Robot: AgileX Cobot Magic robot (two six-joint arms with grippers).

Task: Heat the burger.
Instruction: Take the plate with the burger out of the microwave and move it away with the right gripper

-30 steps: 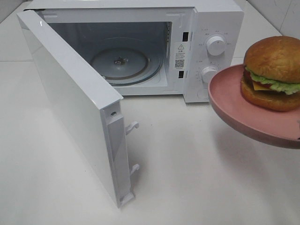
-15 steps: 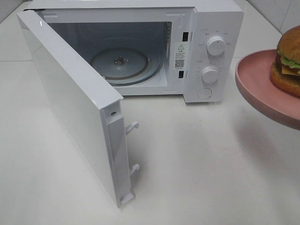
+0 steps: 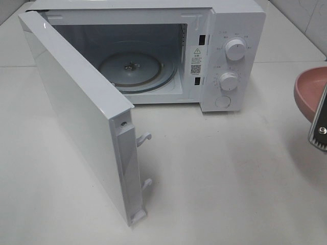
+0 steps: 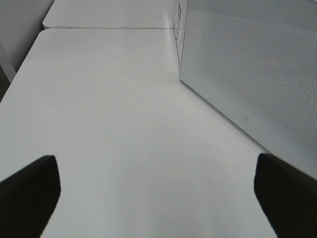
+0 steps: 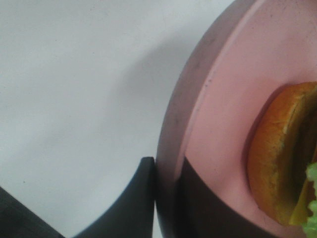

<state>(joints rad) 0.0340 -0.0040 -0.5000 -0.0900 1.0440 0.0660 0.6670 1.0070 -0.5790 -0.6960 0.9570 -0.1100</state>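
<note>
The burger (image 5: pixel 283 154) shows only in the right wrist view, as a golden-brown bun with a bit of green lettuce, lying on a pink plate (image 5: pixel 224 94). My right gripper (image 5: pixel 166 198) is shut on that plate's rim, one dark finger (image 5: pixel 132 201) under it and the other on top. In the high view only a slice of the plate (image 3: pixel 308 88) and one dark finger (image 3: pixel 321 122) show at the right edge; the burger is out of frame there. My left gripper (image 4: pixel 158 196) hangs open over the table beside the microwave door (image 4: pixel 247 69), with nothing between its fingers.
The white microwave (image 3: pixel 232 30) stands at the back with its door (image 3: pixel 76 107) swung wide open toward the front left. Its glass turntable (image 3: pixel 135 69) is bare. Two knobs (image 3: pixel 235 49) sit on its right panel. White table (image 3: pixel 219 184) lies in front.
The pink plate with the burger has moved right, and the burger has left the high view. The microwave and its door have not moved.
</note>
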